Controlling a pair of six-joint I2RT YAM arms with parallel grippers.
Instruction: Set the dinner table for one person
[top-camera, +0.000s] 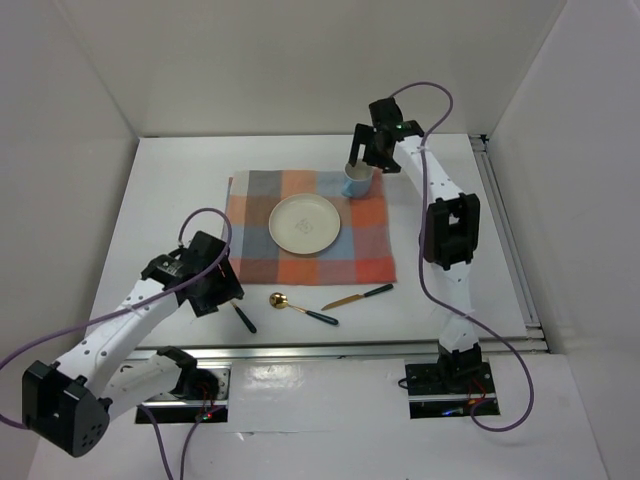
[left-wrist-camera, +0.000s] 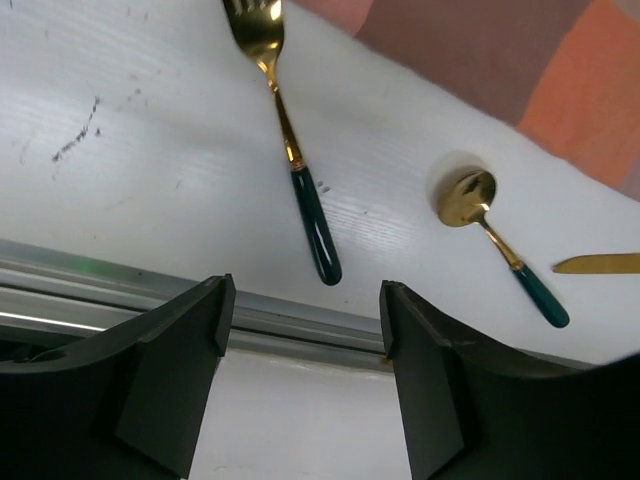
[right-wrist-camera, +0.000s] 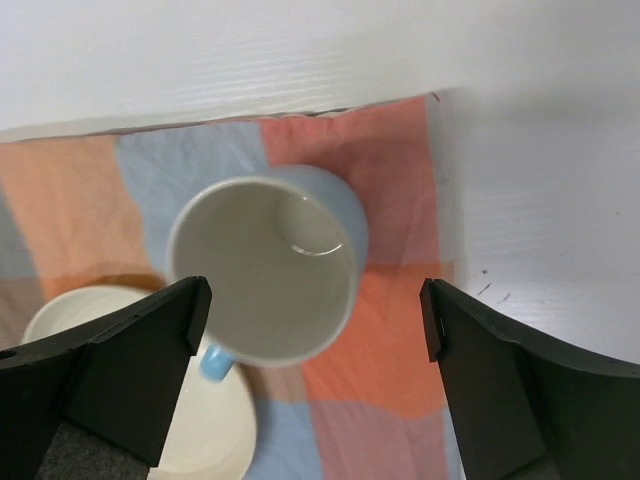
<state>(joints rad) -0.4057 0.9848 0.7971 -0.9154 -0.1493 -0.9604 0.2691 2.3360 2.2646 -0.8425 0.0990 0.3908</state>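
The white dinner table (top-camera: 170, 200) carries a checked mat (top-camera: 370, 255) with a cream plate (top-camera: 305, 222) at its middle. A blue mug (top-camera: 357, 183) stands upright at the mat's far right corner. My right gripper (top-camera: 364, 163) hovers over it, open; in the right wrist view the mug (right-wrist-camera: 265, 270) lies between the spread fingers (right-wrist-camera: 150, 350), nearer the left one. A gold fork (left-wrist-camera: 290, 150), spoon (left-wrist-camera: 495, 240) and knife (top-camera: 357, 296), all green-handled, lie on the table in front of the mat. My left gripper (top-camera: 222, 293) is open and empty above the fork.
An aluminium rail (left-wrist-camera: 300, 320) runs along the near table edge, just below my left gripper (left-wrist-camera: 305, 320). The plate's rim (right-wrist-camera: 225, 430) shows beside the mug's handle. White walls enclose the table on three sides.
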